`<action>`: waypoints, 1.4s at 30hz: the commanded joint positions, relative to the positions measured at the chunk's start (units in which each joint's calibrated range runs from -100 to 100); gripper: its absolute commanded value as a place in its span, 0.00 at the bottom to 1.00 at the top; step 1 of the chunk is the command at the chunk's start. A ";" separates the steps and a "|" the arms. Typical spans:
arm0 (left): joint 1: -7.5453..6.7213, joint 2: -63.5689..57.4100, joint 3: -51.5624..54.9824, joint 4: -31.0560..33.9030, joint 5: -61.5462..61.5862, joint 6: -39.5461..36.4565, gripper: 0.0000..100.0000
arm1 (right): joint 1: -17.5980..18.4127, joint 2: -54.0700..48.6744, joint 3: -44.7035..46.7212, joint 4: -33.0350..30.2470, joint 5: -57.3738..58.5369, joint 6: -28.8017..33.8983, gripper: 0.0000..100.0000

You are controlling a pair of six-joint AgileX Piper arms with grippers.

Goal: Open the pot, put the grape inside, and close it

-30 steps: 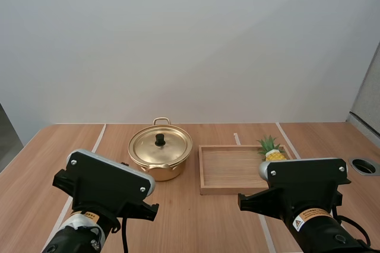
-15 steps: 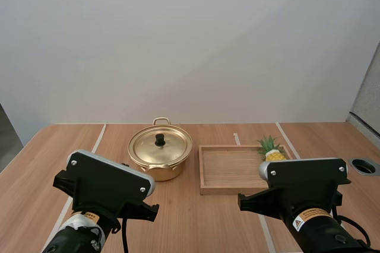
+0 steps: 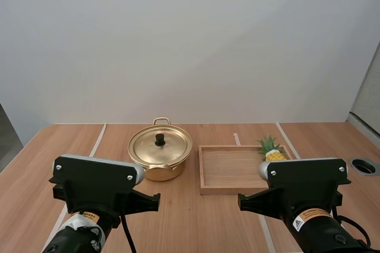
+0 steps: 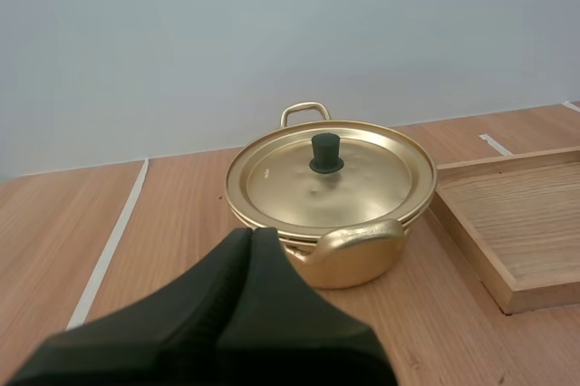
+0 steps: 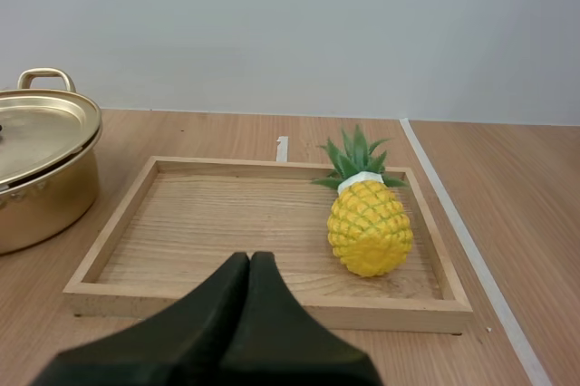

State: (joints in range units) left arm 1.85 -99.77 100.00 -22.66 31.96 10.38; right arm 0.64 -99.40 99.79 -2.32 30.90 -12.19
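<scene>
A golden pot (image 3: 160,157) stands on the wooden table with its lid (image 4: 331,178) on, a black knob (image 4: 325,152) at the lid's middle. To its right lies a wooden tray (image 3: 228,170) holding a small toy pineapple (image 5: 369,227) at its right end; I see no grapes. My left gripper (image 4: 252,234) is shut on nothing, its tips just short of the pot's near handle (image 4: 349,241). My right gripper (image 5: 249,259) is likewise shut on nothing, pointing over the tray's (image 5: 208,223) near rim, with the pot (image 5: 36,187) off to one side.
White tape lines (image 3: 98,137) run along the table. A round grommet hole (image 3: 363,166) sits near the table's right edge. Bare wood lies left of the pot and right of the tray.
My left arm's wrist has rolled from a tilt to level in the high view. The right arm, pot, tray and pineapple have stayed put.
</scene>
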 commanded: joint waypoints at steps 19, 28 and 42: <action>-1.46 -0.23 0.00 23.24 -2.29 -22.51 0.00 | 0.03 -0.13 0.21 0.04 -1.35 0.11 0.00; -1.46 -0.23 0.00 23.24 -2.29 -22.51 0.00 | 0.03 -0.13 0.21 0.04 -1.35 0.11 0.00; -1.90 -0.23 0.00 23.14 -2.29 -22.46 0.00 | 0.03 -0.13 0.21 0.04 -1.35 0.11 0.00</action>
State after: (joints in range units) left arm 0.16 -99.77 100.00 0.00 31.44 -11.61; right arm 0.64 -99.40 99.79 -2.32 30.90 -12.19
